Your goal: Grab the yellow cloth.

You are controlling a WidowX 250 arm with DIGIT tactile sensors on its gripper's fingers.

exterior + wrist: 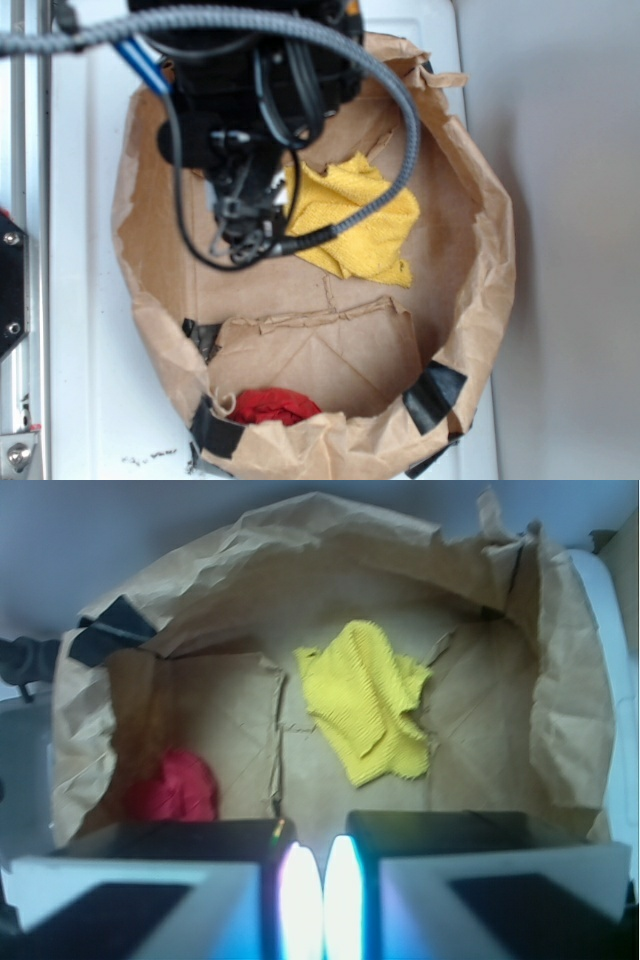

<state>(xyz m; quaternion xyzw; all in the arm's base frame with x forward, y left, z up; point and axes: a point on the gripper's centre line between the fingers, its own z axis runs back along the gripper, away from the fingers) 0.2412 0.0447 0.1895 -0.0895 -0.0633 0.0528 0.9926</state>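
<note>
- A brown paper bag (560, 730), its sides rolled down, lies open on a white surface (90, 250); black tape (435, 392) patches its rim.
- At the left of the wrist view, a red cloth (178, 788) sits bunched in the bag's corner, against the wall.
- Right of it and well apart, the yellow cloth (372, 712) lies crumpled on the bag's floor, near the middle.
- The gripper (320, 890) hangs above the bag floor, touching nothing, its fingers (298, 892) drawn almost together with only a thin slit between.
</note>
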